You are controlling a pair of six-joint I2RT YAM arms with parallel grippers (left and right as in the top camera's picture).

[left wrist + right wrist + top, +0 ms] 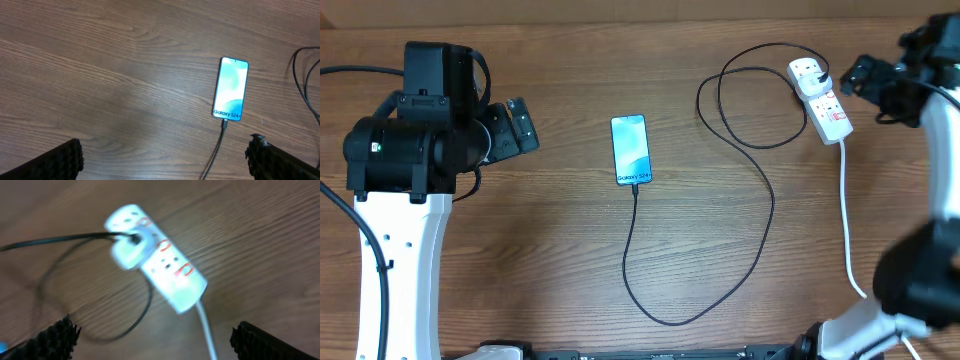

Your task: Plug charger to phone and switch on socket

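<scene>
Slim glossy phone (630, 150) with thin black charger (773, 210) plugged in; oblong white socket (823, 100) right of it, blurred in the right wrist view. Left gripper (165, 150) and right gripper (154, 330) gape empty

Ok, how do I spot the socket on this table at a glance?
In the overhead view, go to the far right corner of the wooden table. The socket is the slanted white oblong strip there, with small red switches. A thick white cord leaves its near end, and the thin black charger plugs in at its middle.
</scene>
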